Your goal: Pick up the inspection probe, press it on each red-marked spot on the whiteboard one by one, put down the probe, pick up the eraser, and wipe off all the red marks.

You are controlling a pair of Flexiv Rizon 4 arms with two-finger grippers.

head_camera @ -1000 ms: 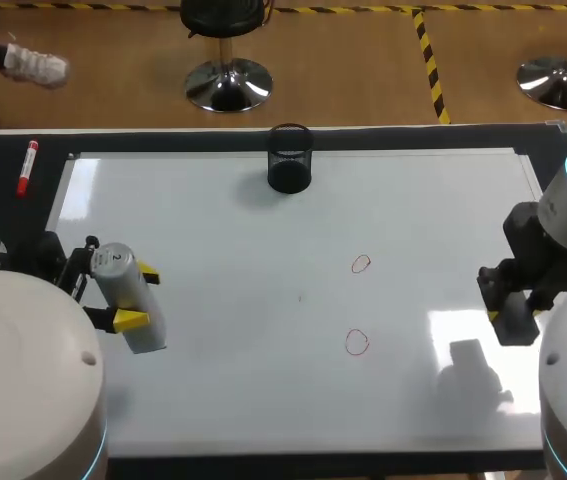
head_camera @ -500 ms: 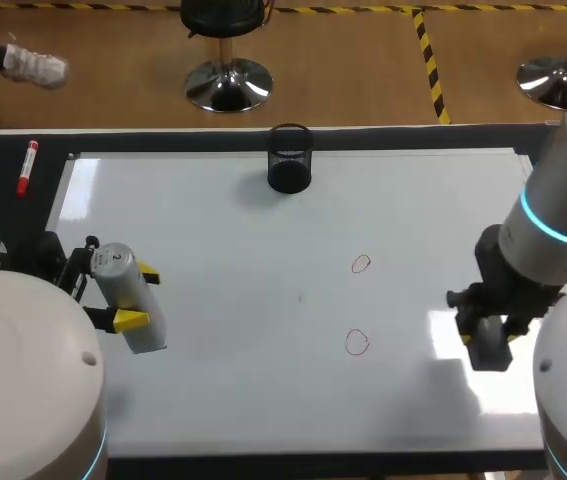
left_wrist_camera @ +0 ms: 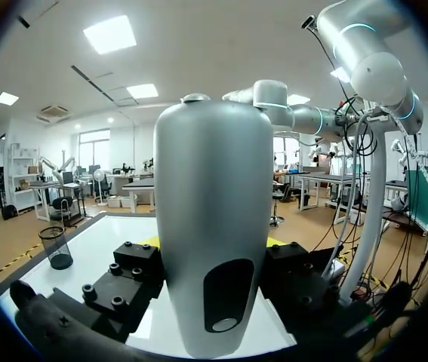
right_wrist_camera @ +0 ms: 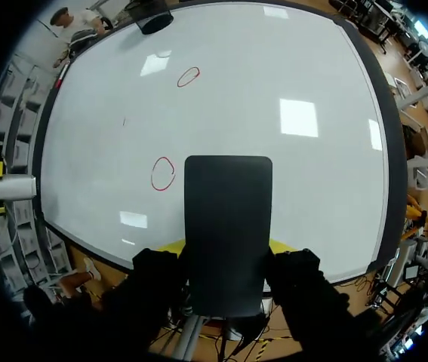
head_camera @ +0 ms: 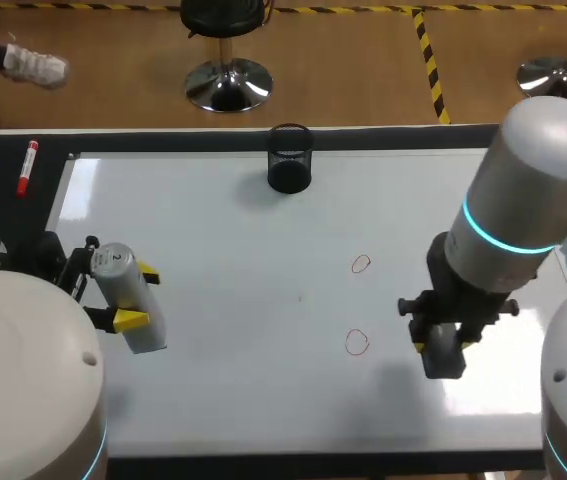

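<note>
Eraser (head_camera: 443, 356) pinched in right gripper (right_wrist_camera: 227, 253), near nearer red mark (head_camera: 357, 342); probe (head_camera: 128, 290) clamped in left gripper (head_camera: 139, 298), not set down; farther red mark (head_camera: 361, 264) likewise unwiped.

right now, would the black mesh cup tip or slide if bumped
Open wire mesh, so the mesh cup is probably light and would likely slide on the glossy whiteboard. Upright and fairly tall, it might tip if hit near its rim.
</note>
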